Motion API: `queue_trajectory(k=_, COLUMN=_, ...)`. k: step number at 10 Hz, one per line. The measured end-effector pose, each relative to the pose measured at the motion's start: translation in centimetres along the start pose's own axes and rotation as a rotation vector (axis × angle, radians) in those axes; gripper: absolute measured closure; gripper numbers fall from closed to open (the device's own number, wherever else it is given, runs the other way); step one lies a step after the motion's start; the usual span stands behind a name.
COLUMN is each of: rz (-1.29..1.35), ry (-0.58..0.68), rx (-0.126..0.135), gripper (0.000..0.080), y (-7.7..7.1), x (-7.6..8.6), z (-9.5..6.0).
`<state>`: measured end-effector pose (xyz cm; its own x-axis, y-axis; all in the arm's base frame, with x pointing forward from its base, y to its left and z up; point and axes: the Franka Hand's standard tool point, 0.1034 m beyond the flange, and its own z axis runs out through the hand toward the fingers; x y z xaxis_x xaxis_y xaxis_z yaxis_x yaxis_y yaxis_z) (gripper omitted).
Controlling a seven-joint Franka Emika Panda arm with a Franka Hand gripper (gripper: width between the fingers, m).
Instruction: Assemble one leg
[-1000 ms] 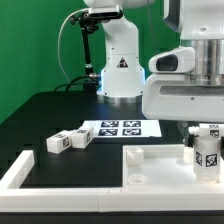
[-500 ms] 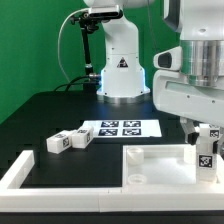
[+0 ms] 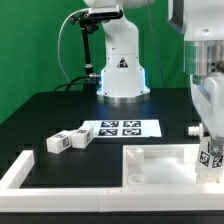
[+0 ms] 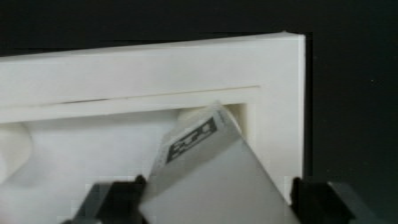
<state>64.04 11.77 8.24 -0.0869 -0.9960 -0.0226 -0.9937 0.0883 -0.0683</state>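
My gripper (image 3: 211,150) is at the exterior view's right edge, shut on a white leg (image 3: 210,157) with a black-and-white tag. It holds the leg upright over the right part of the large flat white panel (image 3: 160,165). In the wrist view the leg (image 4: 210,160) fills the space between my two dark fingers (image 4: 116,200), above the panel's corner (image 4: 267,70). Two more legs (image 3: 68,140) lie side by side on the black table at the exterior view's left. No other leg stands upright on the panel (image 3: 133,155).
The marker board (image 3: 120,129) lies on the table behind the panel. A white L-shaped rail (image 3: 15,175) runs along the table's front left. The robot's white base (image 3: 120,60) stands at the back. A green wall is behind.
My gripper with the leg has turned, staying over the panel's right part. The other legs have not moved.
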Motion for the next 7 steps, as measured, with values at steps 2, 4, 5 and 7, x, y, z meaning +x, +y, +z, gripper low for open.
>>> queue_trajectory(k=2, rz=-0.074, ry=0.004, rx=0.002, gripper=0.0195, y=-0.01, x=-0.01, z=0.08)
queue_trajectory(k=4, rz=-0.512, ry=0.006, rx=0.025, gripper=0.0157, y=-0.15, x=-0.63, z=0.13)
queue_trajectory(k=5, rz=-0.635, ry=0.006, rx=0.024, gripper=0.0151, y=0.09, x=-0.82, z=0.32)
queue_trajectory(k=7, rz=-0.772, ry=0.008, rx=0.024, gripper=0.0150, y=0.02, x=-0.61, z=0.33)
